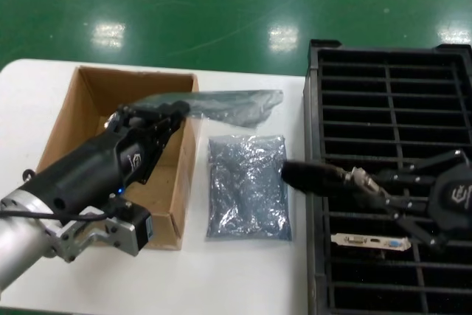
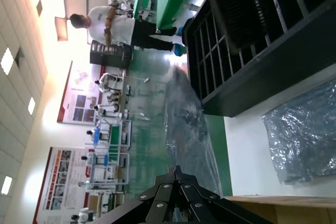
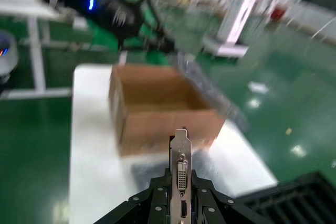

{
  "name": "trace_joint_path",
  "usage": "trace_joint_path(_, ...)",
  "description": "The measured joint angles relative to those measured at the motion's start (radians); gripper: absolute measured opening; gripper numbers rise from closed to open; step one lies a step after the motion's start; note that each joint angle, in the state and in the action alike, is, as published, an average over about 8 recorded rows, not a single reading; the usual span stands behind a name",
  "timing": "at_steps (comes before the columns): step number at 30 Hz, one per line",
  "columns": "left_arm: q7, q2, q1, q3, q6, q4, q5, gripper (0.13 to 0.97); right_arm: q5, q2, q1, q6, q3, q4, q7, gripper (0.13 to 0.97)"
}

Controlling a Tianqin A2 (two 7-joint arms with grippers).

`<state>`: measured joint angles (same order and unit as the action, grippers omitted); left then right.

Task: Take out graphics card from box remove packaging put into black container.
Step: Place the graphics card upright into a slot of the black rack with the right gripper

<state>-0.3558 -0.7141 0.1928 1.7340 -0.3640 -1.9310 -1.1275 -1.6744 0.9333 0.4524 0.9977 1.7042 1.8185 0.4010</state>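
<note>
— Head view? A white table [image 1: 243, 278] on green floor: the left gripper [image 1: 179, 111] clamps an empty anti-static bag [image 1: 232, 106] above the box [image 1: 88, 119]; spare packaging [image 1: 247, 187] lies flat.

— Wrist views? The right gripper [image 3: 181, 203] pinches a card's bracket [image 3: 181, 166]; the black container [image 2: 247, 51] stands nearby.

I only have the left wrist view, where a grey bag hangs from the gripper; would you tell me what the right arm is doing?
Observer: The right gripper is shut on the graphics card, silver bracket upright, over the black container.
Operator: Thank you. Is anything left in the box?
Observer: The head view shows only bare cardboard inside the box, though the left arm hides part of its floor.
Operator: And where is my bag?
Observer: The left gripper holds the anti-static bag out past the box's right wall.
</note>
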Motion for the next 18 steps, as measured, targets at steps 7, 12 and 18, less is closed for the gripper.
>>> trace_joint_path(7, 0.0, 0.0, 0.0, 0.0, 0.0, 0.0, 0.0, 0.139, 0.116, -0.002, 0.154, 0.148, 0.108, -0.027, 0.062, 0.191)
trace_joint_path(12, 0.0, 0.0, 0.0, 0.0, 0.0, 0.0, 0.0, 0.139, 0.143, -0.003, 0.179, 0.183, 0.127, -0.028, 0.07, 0.191)
trace_joint_path(18, 0.0, 0.0, 0.0, 0.0, 0.0, 0.0, 0.0, 0.139, 0.146, -0.003, 0.181, 0.185, 0.128, -0.028, 0.07, 0.191)
